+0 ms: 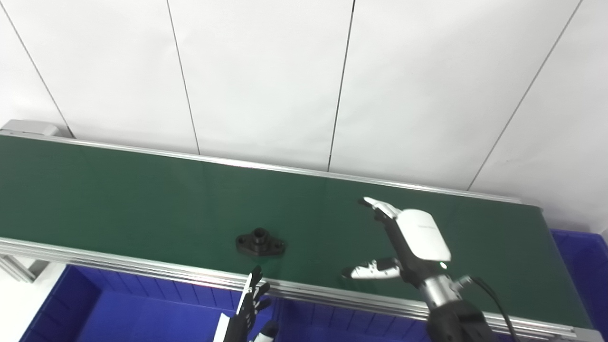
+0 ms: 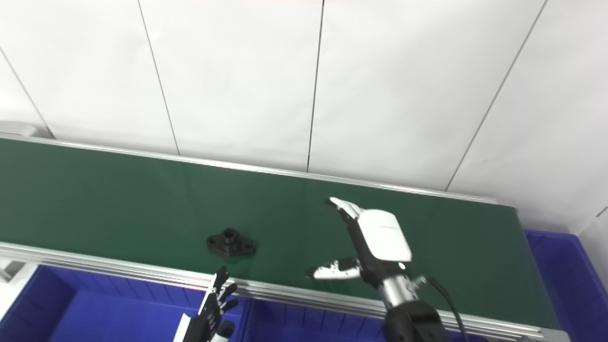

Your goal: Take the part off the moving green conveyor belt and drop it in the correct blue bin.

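Observation:
A small black part (image 1: 260, 242) with a raised hub and two flat ears lies on the green conveyor belt (image 1: 118, 199), close to its near rail. My right hand (image 1: 403, 240) hovers over the belt to the right of the part, open, fingers stretched toward the far side and thumb spread to the left, holding nothing. My left hand (image 1: 251, 308) is low at the bottom edge, below the near rail and just under the part, its fingers apart and empty. A blue bin (image 1: 142, 308) sits beneath the belt's near side.
A second blue bin (image 1: 582, 266) stands past the belt's right end. Silver rails (image 1: 142, 268) edge the belt front and back. A white panelled wall (image 1: 304, 80) rises behind it.

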